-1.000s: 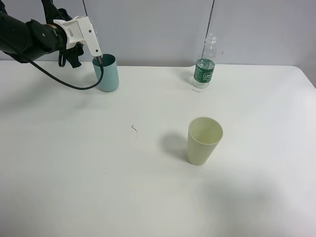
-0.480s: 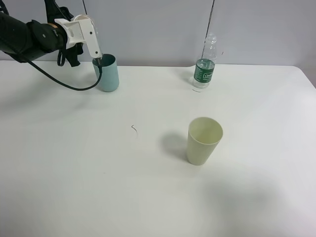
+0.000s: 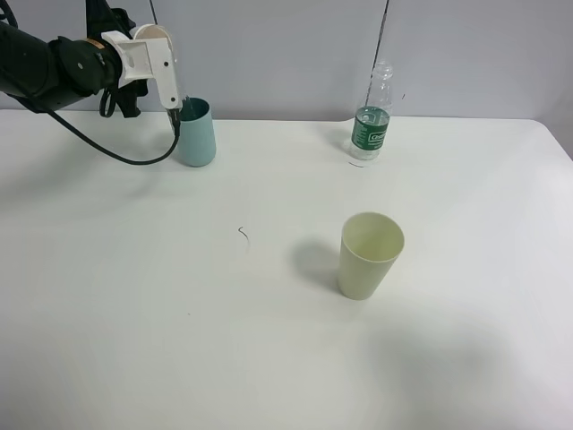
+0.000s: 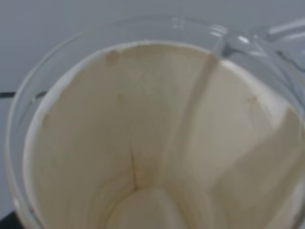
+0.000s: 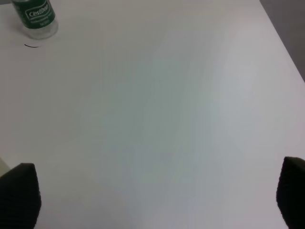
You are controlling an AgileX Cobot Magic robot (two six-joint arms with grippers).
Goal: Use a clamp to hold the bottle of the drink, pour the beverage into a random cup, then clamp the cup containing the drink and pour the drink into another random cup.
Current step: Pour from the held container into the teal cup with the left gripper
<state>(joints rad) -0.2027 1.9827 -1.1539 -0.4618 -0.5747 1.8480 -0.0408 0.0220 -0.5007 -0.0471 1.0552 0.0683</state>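
My left gripper (image 3: 172,94) hangs at the back left, over the rim of the teal cup (image 3: 197,134). It is shut on the tilted cup with the peach-beige inside (image 3: 150,32). That cup's inside (image 4: 143,138) fills the left wrist view, and I cannot make out liquid in it. The bottle (image 3: 372,125) stands upright at the back right, with its green label (image 5: 34,16) in the right wrist view. My right gripper (image 5: 155,193) is open over bare table, its dark fingertips (image 5: 19,191) wide apart with nothing between them. It is out of the high view.
A pale yellow-green cup (image 3: 369,255) stands upright right of the table's middle. A black cable (image 3: 116,152) loops from the left arm through the air to the left gripper. The white table (image 3: 269,358) ends at a grey wall behind.
My left gripper with its cup has risen a little and turned slightly, so its fingertip is now at the teal cup's rim. Nothing else has moved.
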